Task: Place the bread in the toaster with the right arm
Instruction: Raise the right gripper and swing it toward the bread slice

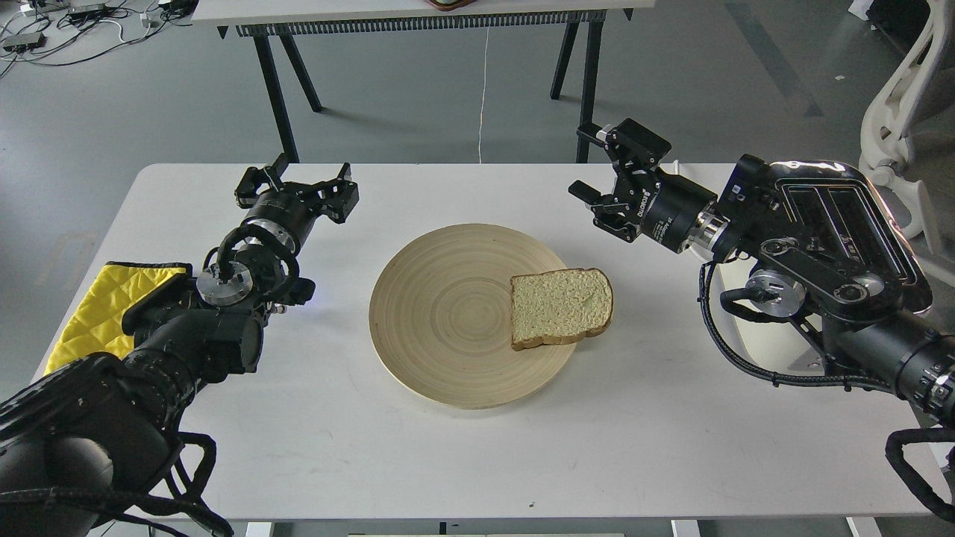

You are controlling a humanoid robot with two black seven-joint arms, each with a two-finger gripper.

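Observation:
The bread (561, 307) is a pale tan slice with a brown crust. It lies flat on the right side of a round wooden plate (440, 313) at the middle of the table. My right gripper (597, 168) is open and empty, above the table behind and a little right of the bread. The toaster (850, 224) stands at the right of the table behind my right arm; its chrome top and two slots show, its body is mostly hidden. My left gripper (298, 179) is open and empty at the back left.
A yellow quilted cloth (104, 306) lies at the table's left edge under my left arm. The white table (448, 462) ends near the bottom of the view. A second table on black legs (418, 22) stands behind. A white chair (910, 89) is at far right.

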